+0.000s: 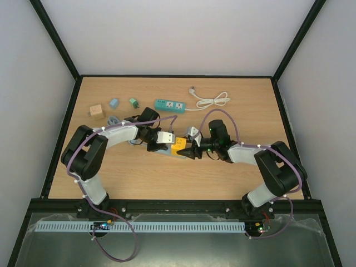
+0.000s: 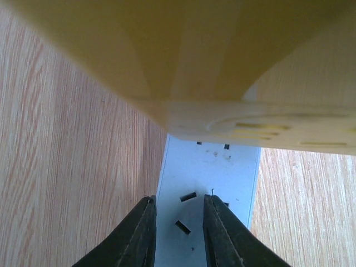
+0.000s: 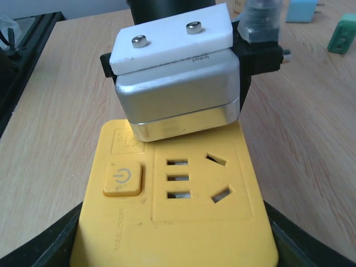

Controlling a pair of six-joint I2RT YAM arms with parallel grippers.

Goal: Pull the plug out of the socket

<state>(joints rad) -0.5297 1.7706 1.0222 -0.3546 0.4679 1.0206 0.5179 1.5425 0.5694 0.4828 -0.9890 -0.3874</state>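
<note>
A yellow plug block (image 1: 179,146) with a power button is held mid-table, in the air above a white socket strip (image 2: 211,167). My right gripper (image 1: 192,150) is shut on the yellow plug (image 3: 178,211); in the right wrist view its black fingers (image 3: 55,247) flank the plug's two sides. My left gripper (image 1: 153,146) comes in from the left. In the left wrist view, the left gripper (image 2: 179,197) has its jaws drawn close, tips over the strip's face beside two slots, nothing between them. The plug (image 2: 167,50) looms blurred above.
A green power strip (image 1: 169,105) with a coiled white cable (image 1: 211,102) lies at the back. A wooden block (image 1: 96,110), a light blue adapter (image 1: 114,103) and a green adapter (image 1: 133,102) sit at the back left. The left wrist camera (image 3: 175,83) hangs just over the plug.
</note>
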